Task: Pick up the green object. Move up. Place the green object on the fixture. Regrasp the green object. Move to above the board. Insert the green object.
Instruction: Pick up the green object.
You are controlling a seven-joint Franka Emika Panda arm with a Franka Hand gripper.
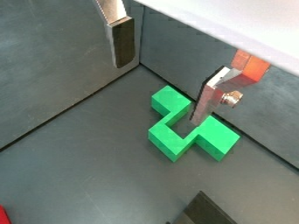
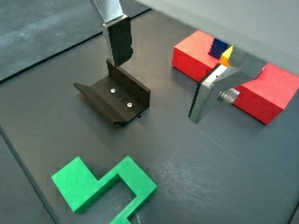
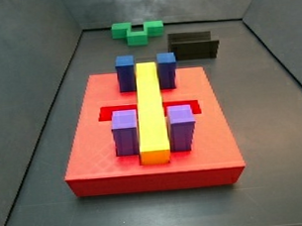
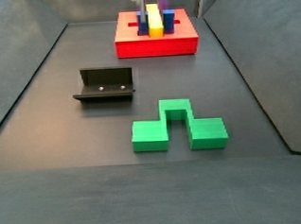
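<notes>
1. On the floor, near one end wall, you see the green object (image 4: 177, 126) lying free, the fixture (image 4: 105, 86) just beside it.
2. Your gripper (image 1: 163, 70) hovers above, fingers spread, holding nothing.
3. You're at the pick-up step: descend and straddle it.
4. The board (image 3: 91, 155) sits well apart.

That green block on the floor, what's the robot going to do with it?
Nothing is holding the green object right now; it lies flat on the dark floor, apart from the fixture. The gripper hangs open above the floor with nothing between its fingers. Farther back sits the red board with its blue and purple blocks and yellow bar. My guess is the gripper will grab the green piece first.
</notes>
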